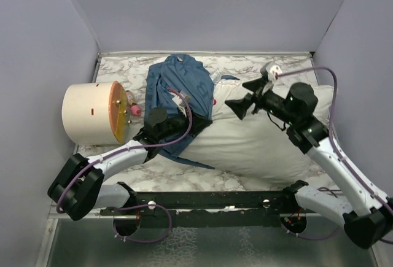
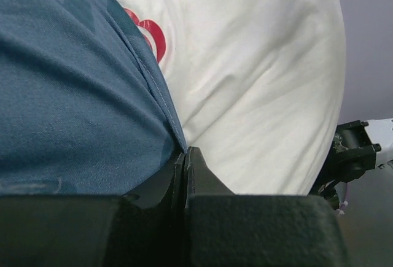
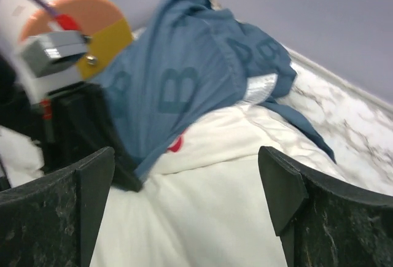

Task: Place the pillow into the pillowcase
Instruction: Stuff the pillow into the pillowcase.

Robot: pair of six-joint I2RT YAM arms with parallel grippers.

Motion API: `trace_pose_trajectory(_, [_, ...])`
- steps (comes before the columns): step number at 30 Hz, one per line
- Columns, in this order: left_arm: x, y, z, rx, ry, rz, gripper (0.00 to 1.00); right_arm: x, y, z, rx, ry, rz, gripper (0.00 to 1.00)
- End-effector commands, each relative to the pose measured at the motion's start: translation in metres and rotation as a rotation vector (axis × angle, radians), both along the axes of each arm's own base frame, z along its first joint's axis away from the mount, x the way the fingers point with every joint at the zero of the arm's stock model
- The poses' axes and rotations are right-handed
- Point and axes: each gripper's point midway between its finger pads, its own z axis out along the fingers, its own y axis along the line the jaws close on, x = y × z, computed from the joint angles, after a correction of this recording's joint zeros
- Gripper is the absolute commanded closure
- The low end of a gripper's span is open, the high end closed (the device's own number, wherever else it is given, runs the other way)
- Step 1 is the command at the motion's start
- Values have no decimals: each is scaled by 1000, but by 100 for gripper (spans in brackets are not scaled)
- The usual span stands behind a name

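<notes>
The white pillow (image 1: 258, 141) lies across the marble table, its left end under the blue pillowcase (image 1: 178, 83). My left gripper (image 1: 184, 126) is shut on the pillowcase's hem (image 2: 166, 104), right against the pillow (image 2: 258, 77) beside its red logo (image 2: 153, 37). My right gripper (image 1: 245, 98) is open and empty, held over the pillow's upper edge. In the right wrist view its fingers (image 3: 279, 184) frame the pillow (image 3: 202, 212), with the pillowcase (image 3: 184, 77) draped beyond over the far end.
A cream cylinder with an orange face (image 1: 95, 112) lies at the left, with small pink items (image 1: 132, 108) beside it. Grey walls enclose the marble table (image 1: 258, 67) on three sides. A black rail (image 1: 202, 201) runs along the near edge.
</notes>
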Motion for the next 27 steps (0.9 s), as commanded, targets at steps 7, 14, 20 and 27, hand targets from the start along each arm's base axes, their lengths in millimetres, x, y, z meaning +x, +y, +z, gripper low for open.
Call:
trace_pose_trajectory(7, [-29,14,-27,110,22,-38,100,49,-25,-137,-416,444,-169,3])
trace_pose_trajectory(14, [-5,13,52,19,-134,45,100,11,14,-195,-356,616,118,77])
trace_pose_trajectory(20, [20,-10,117,-78,-164,44,100,-1,35,-175,-190,545,209,99])
trace_pose_trajectory(27, [49,-51,119,-136,-48,-35,100,12,49,-134,-31,422,213,99])
